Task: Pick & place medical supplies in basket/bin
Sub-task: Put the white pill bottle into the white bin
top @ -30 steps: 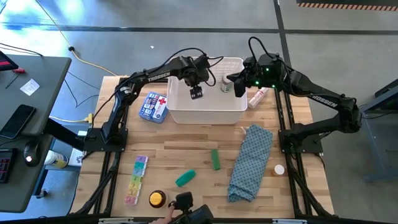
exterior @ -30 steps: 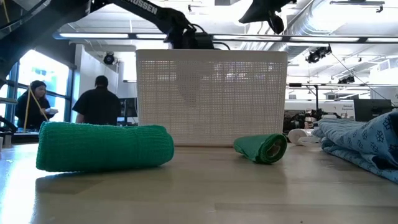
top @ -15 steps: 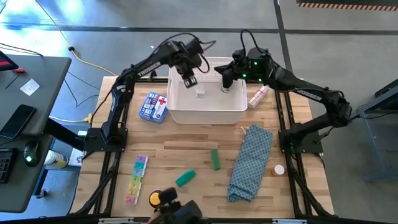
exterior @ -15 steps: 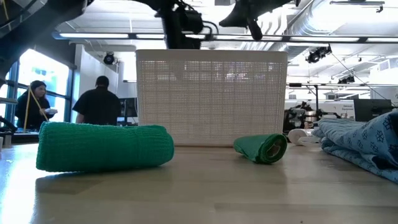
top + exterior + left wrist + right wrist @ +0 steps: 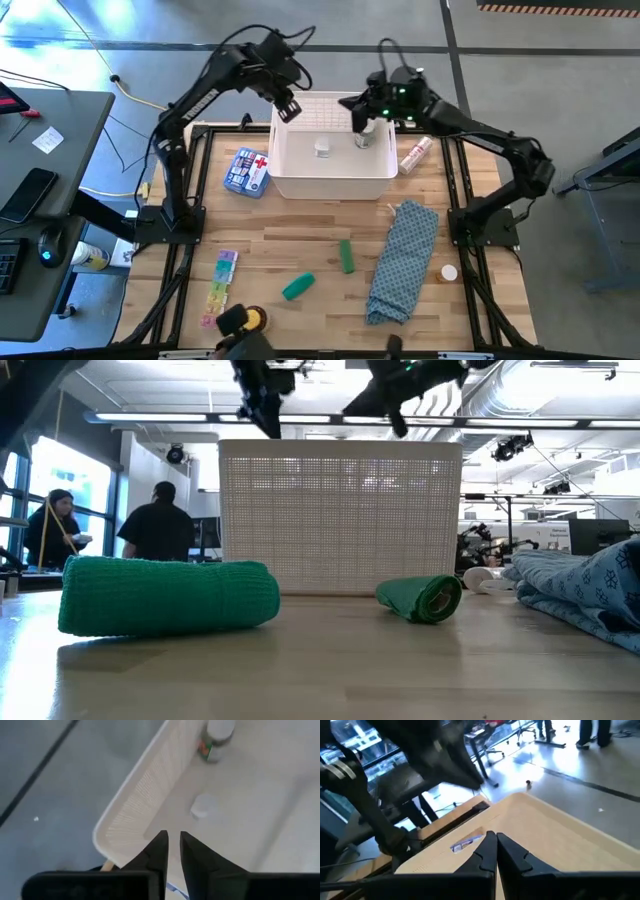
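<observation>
Jaws pressed together above basket [image 5: 330,180], green tubes [image 5: 298,286] in front

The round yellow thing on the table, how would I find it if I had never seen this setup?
Start at the white basket at the far side of the wooden table, then go to the opposite, near edge on the left arm's side. There, just beside the rainbow pill strip, lies the yellow tin. It is the only round, yellow item; its neighbours are long or green.
</observation>
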`<state>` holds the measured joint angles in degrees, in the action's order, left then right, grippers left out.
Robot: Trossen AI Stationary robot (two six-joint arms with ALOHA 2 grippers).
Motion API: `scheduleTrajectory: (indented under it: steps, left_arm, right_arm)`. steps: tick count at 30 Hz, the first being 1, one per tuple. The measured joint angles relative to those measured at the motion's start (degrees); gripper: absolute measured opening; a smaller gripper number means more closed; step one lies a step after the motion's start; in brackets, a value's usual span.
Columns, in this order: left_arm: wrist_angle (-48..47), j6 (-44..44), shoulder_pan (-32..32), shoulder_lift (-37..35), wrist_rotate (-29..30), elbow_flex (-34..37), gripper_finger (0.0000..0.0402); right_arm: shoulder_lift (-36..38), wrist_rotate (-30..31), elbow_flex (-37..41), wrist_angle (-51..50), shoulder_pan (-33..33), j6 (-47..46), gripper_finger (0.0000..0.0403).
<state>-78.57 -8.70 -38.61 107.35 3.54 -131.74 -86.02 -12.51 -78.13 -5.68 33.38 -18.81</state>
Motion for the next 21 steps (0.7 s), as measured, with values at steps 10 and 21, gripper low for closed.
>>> scheduleTrajectory:
  steps: [10, 21]
  left_arm:
    - [1.0, 0.2, -0.1, -7.7, 0.3, 0.0, 0.0025]
    - [-3.4, 0.0, 0.0, -10.8, 3.8, 0.0, 0.0057]
  right_arm:
    - [-14.3, -0.7, -14.4, -6.0, -1.8, 7.1, 0.0000]
    - [-31.2, -0.2, -37.8, -33.3, -1.9, 18.2, 0.0041]
